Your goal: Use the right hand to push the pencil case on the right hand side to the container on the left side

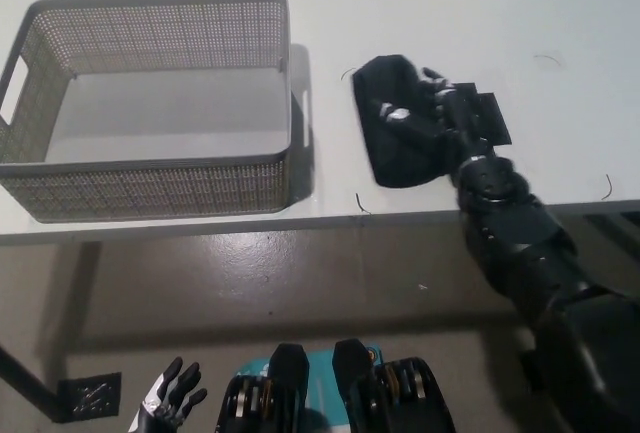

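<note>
The black pencil case (400, 138) lies near the surface's (450, 13) front edge, just right of the container (150, 168). The right hand (435, 118) rests on it, fingers seemingly spread; the left hand (170, 398) hangs open below.

no readable text, labels or numbers anywhere; only a small white mark on the right hand's thumb, too blurred to make out.

Black right hand (432, 113) flat on pencil case (395, 138) — near mesh container (150, 188)
</note>
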Controlling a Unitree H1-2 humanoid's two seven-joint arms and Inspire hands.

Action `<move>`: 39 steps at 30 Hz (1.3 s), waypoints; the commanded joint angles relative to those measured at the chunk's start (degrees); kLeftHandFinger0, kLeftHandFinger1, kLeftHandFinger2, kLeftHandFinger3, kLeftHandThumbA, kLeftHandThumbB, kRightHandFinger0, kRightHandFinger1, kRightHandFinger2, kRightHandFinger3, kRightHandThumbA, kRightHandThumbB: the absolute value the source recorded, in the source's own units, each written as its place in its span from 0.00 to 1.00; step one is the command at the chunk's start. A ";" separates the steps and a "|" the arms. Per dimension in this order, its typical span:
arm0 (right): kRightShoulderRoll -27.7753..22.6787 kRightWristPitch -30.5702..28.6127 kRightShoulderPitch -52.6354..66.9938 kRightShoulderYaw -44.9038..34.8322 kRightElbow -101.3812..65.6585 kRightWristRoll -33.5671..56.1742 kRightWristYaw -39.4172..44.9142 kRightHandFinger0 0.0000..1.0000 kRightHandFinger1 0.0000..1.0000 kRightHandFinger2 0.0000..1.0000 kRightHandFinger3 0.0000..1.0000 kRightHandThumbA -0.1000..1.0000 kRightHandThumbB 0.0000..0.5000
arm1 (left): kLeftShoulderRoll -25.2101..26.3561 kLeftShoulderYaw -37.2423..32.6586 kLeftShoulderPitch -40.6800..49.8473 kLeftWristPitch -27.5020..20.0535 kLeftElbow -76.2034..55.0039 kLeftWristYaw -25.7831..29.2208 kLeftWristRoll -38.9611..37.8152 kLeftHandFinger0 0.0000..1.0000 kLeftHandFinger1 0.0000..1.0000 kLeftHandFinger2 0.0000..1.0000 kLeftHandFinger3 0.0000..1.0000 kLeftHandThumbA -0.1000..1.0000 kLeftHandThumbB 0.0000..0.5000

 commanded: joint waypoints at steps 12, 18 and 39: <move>12.07 1.12 -2.55 -2.46 0.59 3.15 1.33 1.00 1.00 1.00 1.00 1.00 0.58 | 0.14 0.91 -0.53 -1.21 -2.82 0.15 1.99 1.00 1.00 1.00 1.00 0.82 0.27; 15.42 0.62 -3.01 -3.83 0.64 4.25 2.15 1.00 1.00 1.00 1.00 1.00 0.62 | -0.33 0.92 -0.59 0.08 -3.62 0.42 1.21 1.00 1.00 1.00 1.00 0.80 0.28; 7.39 -2.85 -4.08 -7.10 -2.06 8.16 4.43 1.00 1.00 1.00 1.00 1.00 0.69 | 1.33 1.21 -1.33 0.27 -3.49 -0.21 0.37 1.00 1.00 1.00 1.00 0.79 0.27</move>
